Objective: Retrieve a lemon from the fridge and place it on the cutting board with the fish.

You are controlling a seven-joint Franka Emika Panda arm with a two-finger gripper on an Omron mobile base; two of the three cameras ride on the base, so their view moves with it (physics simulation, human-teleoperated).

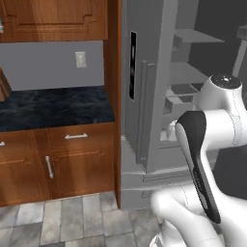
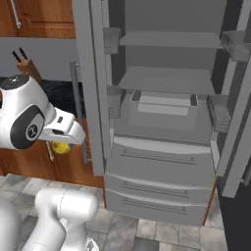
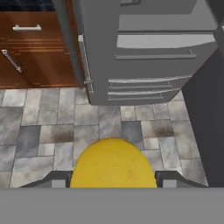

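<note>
Grey stone floor tiles (image 3: 52,131) spread beneath my claw (image 3: 113,177), which is clamped on the lemon (image 3: 113,165), its two dark fingertips (image 3: 56,179) pressed to the fruit's sides, both showing plainly on either side of the yellow bulk in the hand view. From the right base view the lemon (image 2: 61,147) shows as just a small yellow patch under my white wrist, in front of the wooden cabinets (image 2: 44,162) and just left of the fridge (image 2: 162,122), whose doors stand open on bare grey shelves. My own arm cuts off much of the fridge (image 1: 144,96) in the left base view, beside the dark counter (image 1: 53,106).
</note>
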